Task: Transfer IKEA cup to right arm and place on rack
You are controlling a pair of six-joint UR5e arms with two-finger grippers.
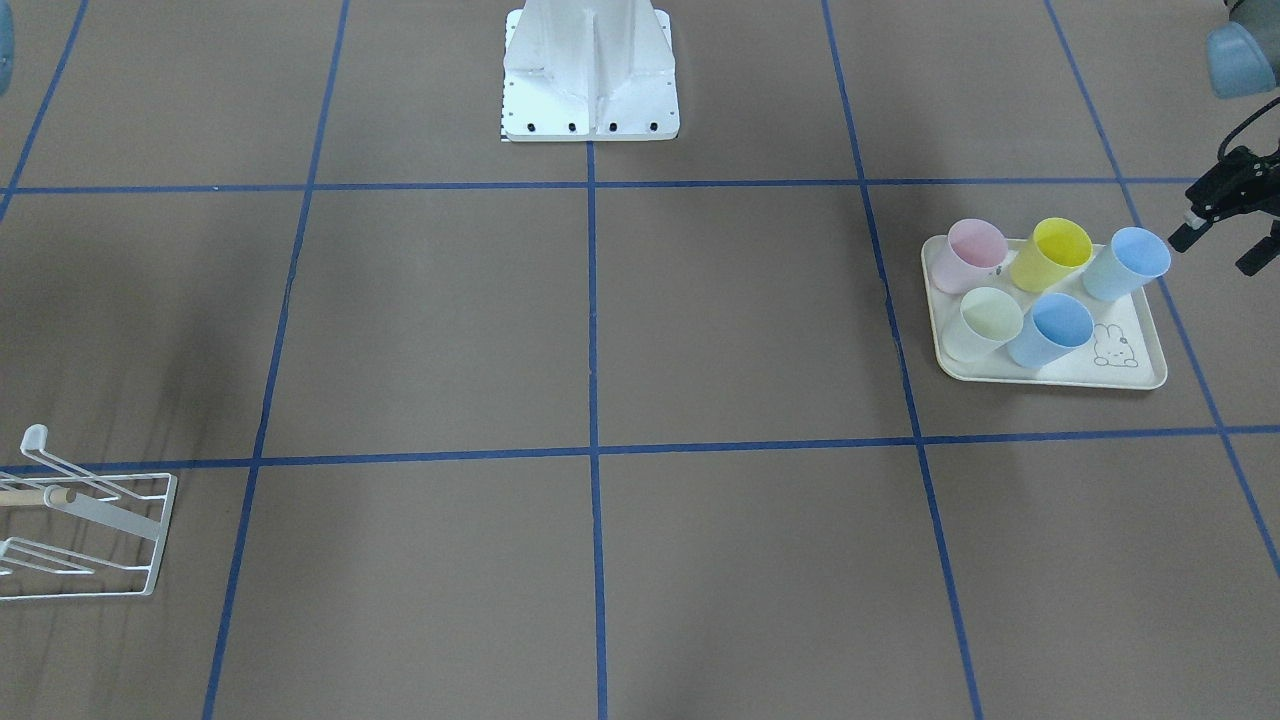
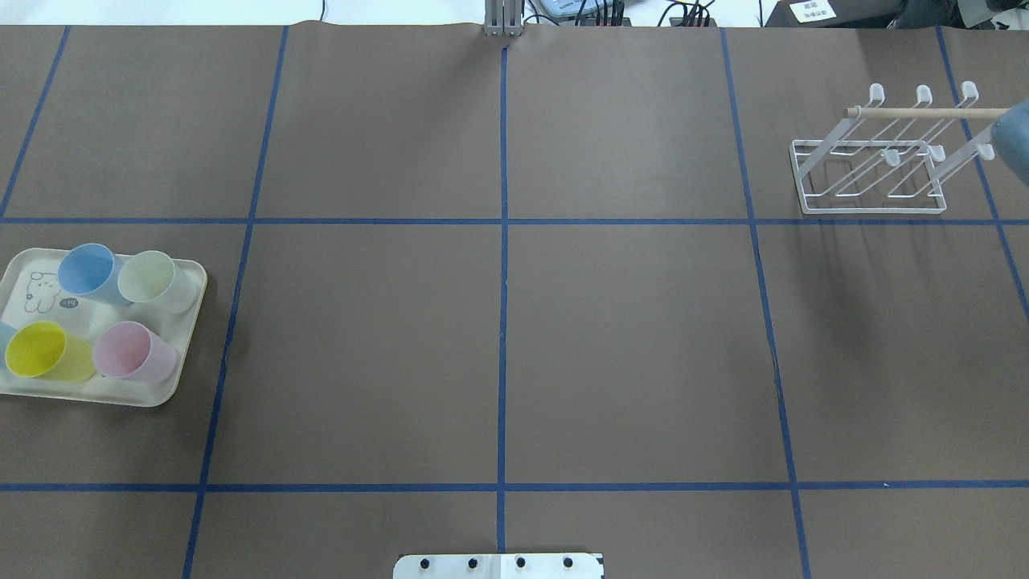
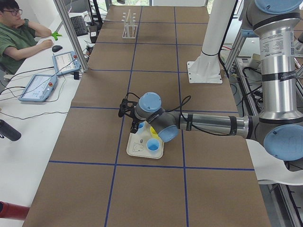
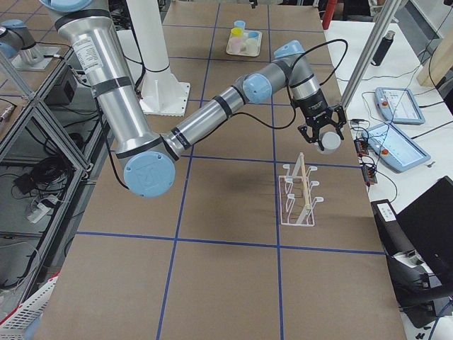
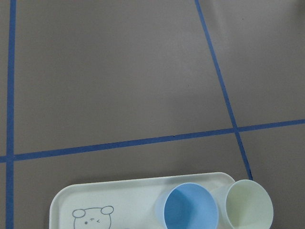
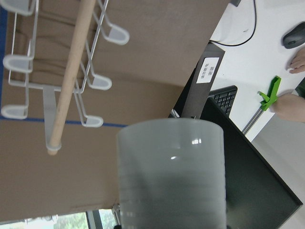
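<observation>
My R pincer (image 4: 322,138) pinches the greyish IKEA cup (image 6: 171,171) in mid-air just off the rack (image 4: 301,195), nr its wooden rod (image 6: 71,71), while my L pincer (image 1: 1215,250) hangs spread & empty by the tray (image 1: 1140,375).

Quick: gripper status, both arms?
Left gripper: open, empty.
Right gripper: closed on a pale cup, near the rack.
</observation>
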